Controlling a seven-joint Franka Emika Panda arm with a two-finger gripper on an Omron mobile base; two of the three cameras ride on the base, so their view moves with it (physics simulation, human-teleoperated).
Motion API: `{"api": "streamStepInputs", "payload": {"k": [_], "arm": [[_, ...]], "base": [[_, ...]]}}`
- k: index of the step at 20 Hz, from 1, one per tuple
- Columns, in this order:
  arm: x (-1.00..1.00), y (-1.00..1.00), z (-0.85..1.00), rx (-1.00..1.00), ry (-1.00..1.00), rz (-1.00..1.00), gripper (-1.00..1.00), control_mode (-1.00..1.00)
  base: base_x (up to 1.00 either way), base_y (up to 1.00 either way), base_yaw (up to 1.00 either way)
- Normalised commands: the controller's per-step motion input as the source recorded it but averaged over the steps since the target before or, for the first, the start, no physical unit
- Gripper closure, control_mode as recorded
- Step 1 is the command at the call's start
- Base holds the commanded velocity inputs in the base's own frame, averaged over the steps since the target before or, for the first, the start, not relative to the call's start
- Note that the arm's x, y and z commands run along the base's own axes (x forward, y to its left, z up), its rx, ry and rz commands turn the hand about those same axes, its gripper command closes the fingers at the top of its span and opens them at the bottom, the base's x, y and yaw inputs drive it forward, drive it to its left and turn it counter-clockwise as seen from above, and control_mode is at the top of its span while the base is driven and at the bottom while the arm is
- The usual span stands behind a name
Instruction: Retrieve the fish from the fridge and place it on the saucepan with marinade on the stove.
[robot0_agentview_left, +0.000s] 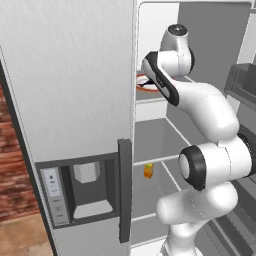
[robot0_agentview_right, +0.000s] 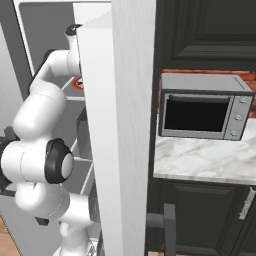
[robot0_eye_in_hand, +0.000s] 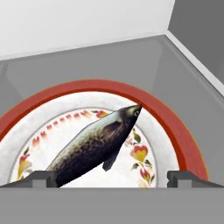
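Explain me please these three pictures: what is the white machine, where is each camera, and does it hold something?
The white machine is a robot arm reaching into an open fridge. Two pictures come from cameras behind the arm, left and right; the right one also shows a microwave on a marble counter. The third camera sits on the hand, looking along the gripper. It sees a fish lying on a red-rimmed plate on a fridge shelf. The gripper is open around the fish's tail end and holds nothing. A small yellow-orange item stands on a lower shelf.
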Motion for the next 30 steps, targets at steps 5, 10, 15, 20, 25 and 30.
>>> {"api": "streamStepInputs", "payload": {"k": [5, 10, 15, 20, 25, 30], "arm": [[0.11, 0.00, -0.01, 0.00, 0.08, 0.00, -1.00, -1.00], [0.07, 0.00, -0.02, 0.01, 0.08, 0.00, -1.00, -1.00], [0.17, 0.00, -0.12, 0.00, 0.01, 0.00, -1.00, -1.00], [0.20, 0.00, -0.10, 0.00, 0.00, 0.00, -1.00, -1.00], [0.06, 0.00, -0.06, 0.00, 0.03, 0.00, -1.00, -1.00], [0.02, 0.00, -0.08, 0.00, 0.03, 0.00, -1.00, -1.00]], "base": [[0.00, 0.00, 0.00], [0.00, 0.00, 0.00], [0.00, 0.00, 0.00], [0.00, 0.00, 0.00], [0.00, 0.00, 0.00], [0.00, 0.00, 0.00]]}}
